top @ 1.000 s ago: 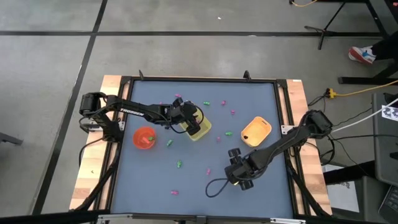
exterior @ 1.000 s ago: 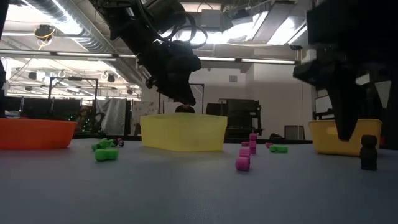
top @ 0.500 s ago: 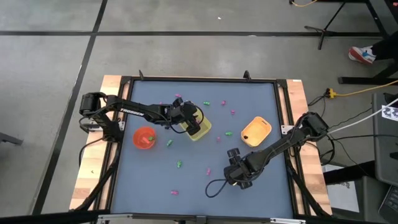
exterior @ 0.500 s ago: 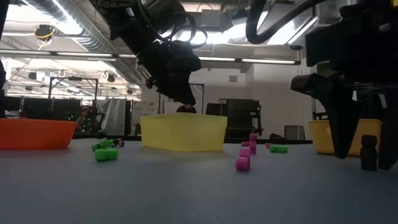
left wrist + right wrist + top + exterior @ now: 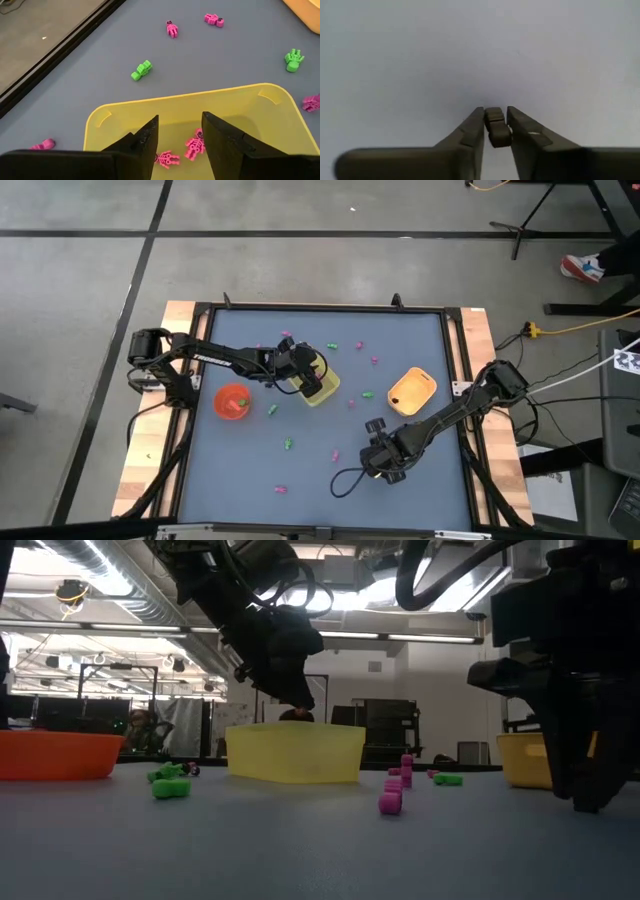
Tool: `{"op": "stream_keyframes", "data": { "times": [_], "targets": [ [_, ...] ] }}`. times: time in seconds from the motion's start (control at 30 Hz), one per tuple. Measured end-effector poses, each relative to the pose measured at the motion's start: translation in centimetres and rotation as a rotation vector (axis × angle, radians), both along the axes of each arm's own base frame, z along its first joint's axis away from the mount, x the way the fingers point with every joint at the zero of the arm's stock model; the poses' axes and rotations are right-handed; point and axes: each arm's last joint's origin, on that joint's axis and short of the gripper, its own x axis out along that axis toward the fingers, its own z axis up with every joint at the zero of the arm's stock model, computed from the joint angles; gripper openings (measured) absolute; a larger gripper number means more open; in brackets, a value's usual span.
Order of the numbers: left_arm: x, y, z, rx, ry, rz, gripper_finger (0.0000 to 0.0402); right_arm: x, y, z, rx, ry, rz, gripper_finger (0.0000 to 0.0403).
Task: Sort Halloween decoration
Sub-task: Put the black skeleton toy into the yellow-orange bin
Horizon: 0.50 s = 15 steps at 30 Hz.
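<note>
My left arm stretches in from the table's left edge toward the middle, wrist tipped down; left gripper [image 5: 179, 131] hangs in the air with its fingers [image 5: 146, 142] spread apart and nothing between them; my right arm comes in from the right edge and bends back toward the near-centre, wrist pointing straight down; right gripper [image 5: 495, 122] is low at the table top, its fingers [image 5: 521, 125] pinched in close on a small dark piece [image 5: 496, 128].
</note>
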Motion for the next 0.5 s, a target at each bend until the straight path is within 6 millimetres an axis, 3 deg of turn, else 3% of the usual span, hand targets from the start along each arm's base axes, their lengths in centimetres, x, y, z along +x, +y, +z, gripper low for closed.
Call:
{"op": "stream_keyframes", "data": {
  "times": [0.23,0.5],
  "targets": [
    [0.0,0.0,0.0,0.000,0.000,0.000,0.0134,0.0,0.0,0.0,0.000,-0.001,0.000,0.0032],
    [0.0,0.0,0.0,0.000,0.000,0.000,0.0134,-0.3,-0.3,1.5,-0.078,0.087,0.000,0.0064]
  ]
}}
